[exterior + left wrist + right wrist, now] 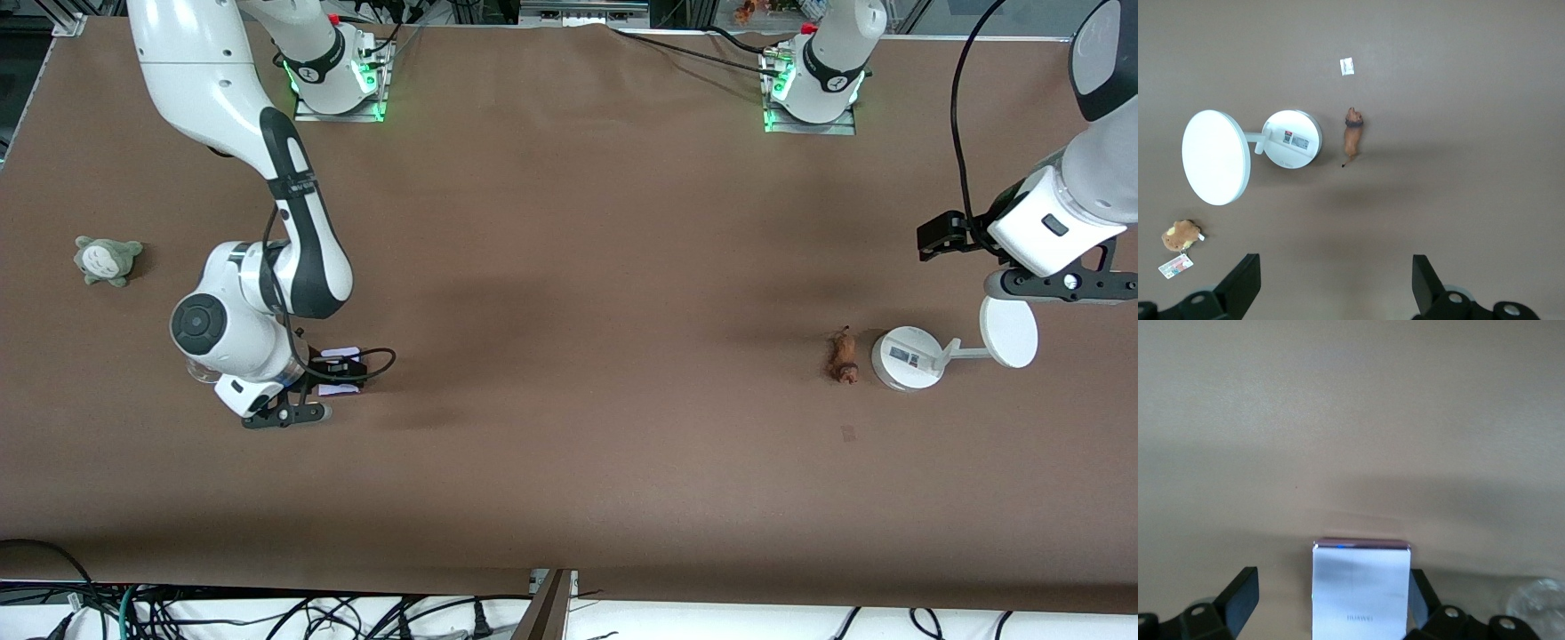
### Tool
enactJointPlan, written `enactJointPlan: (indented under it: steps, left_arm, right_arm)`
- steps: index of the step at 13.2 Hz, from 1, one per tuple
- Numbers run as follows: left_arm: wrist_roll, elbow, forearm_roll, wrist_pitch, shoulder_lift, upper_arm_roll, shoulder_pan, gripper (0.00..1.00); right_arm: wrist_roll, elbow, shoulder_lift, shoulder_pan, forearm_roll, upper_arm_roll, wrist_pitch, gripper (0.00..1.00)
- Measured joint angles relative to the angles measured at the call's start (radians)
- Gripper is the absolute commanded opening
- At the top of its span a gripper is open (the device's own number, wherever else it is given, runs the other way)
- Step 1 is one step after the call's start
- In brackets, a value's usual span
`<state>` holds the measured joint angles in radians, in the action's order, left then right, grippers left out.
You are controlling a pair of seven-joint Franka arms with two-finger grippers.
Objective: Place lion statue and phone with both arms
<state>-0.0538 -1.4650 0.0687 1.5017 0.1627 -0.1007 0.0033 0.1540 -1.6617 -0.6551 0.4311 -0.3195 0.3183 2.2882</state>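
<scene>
- Toward the right arm's end of the table (569,267), grey-green plush toy (106,259) sits alone on the brown covering.
- Right gripper (331,372) hovers low over the table, fingers (1238,597) spread either side of the phone (1361,590); one finger looks to be above its edge, the other stands apart, so not clamped.
- Phone pale lavender-white, faint "HUAWEI" print readable on its face in the right wrist view; it sits under the right gripper.
- Lion statue (843,354) lies on the table just beside the white stand (907,357), toward the left arm's end.
- Stand's round base carries a small label, text too small to read.
- Left gripper (1335,283) hangs over the table beside the stand's disc (1215,157), fingers wide apart, holding nothing.
- Small white tag (1347,66) on the covering near the lion.
- Brown plush toy (1181,235) with a tag lies near the disc.
- Surface: plain brown sheet; cables along the table edges.
</scene>
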Motion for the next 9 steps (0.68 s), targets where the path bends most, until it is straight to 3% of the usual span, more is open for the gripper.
enactJointPlan:
  steps: [7, 9]
  left_arm:
    - [0.000, 0.096, 0.000, -0.090, -0.003, 0.005, 0.002, 1.00]
    - [0.000, 0.109, 0.000, -0.094, -0.003, 0.007, 0.003, 1.00]
  right_arm:
    - [-0.005, 0.012, 0.108, -0.001, 0.005, 0.057, -0.196, 0.99]
    - [-0.044, 0.050, 0.132, -0.001, 0.041, 0.063, -0.275, 0.99]
